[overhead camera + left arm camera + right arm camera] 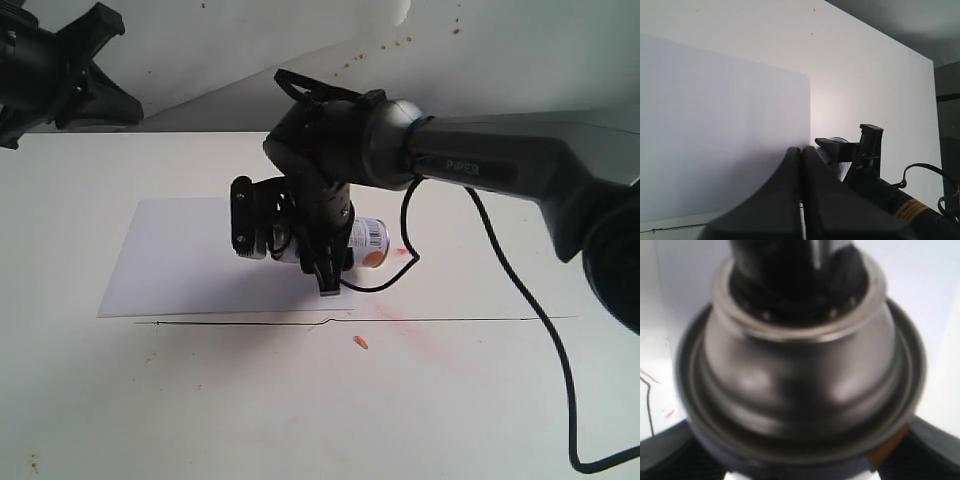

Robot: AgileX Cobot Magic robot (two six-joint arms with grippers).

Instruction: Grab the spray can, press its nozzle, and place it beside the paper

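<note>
The right gripper [800, 457] has its fingers [932, 452] closed on the can [368, 240], one on each side of the body below the silver shoulder. The nozzle [795, 270] stands clear of both fingers and faces back toward the wrist. In the exterior view part of the can shows past one finger, and the paper [190, 250] spreads out beyond the other. I cannot tell whether the can's base touches the table. The left gripper [801, 155] has its fingers pressed together on nothing, well apart from the can, with the paper lying beyond their tips. The can is probably light and stiff, thin metal that takes a firm squeeze but could dent under too much. Its smooth round wall looks slippery and may twist or slide between flat fingers, so a hold squarely across the body suits it best. Pressing the nozzle would push the can along its own axis, through the fingers, so the grip must resist that. The button is small plastic and wants a straight push on its top. The base is narrow, so the can should be upright when released.
</note>
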